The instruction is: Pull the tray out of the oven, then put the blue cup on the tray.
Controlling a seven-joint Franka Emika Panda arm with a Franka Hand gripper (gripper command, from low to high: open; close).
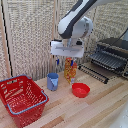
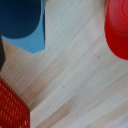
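Note:
My gripper [image 1: 66, 62] hangs in the air above the wooden table, over the gap between the blue cup and a red bowl. Its fingers look spread apart with nothing between them. The blue cup [image 1: 52, 81] [image 2: 22, 25] stands upright on the table, below the gripper and toward the exterior view's left. The oven [image 1: 113, 54] sits at the exterior view's right with its barred door [image 1: 94, 71] dropped open. The tray [image 1: 107, 60] shows as dark bars in the oven's opening. A fingertip appears at the wrist view's left edge.
A red bowl [image 1: 80, 90] [image 2: 118, 27] sits on the table below the gripper toward the exterior view's right. A red mesh basket [image 1: 22, 98] [image 2: 10, 107] stands at the front left. An orange-yellow object [image 1: 70, 73] stands behind the cup and bowl. A slatted wall closes the back.

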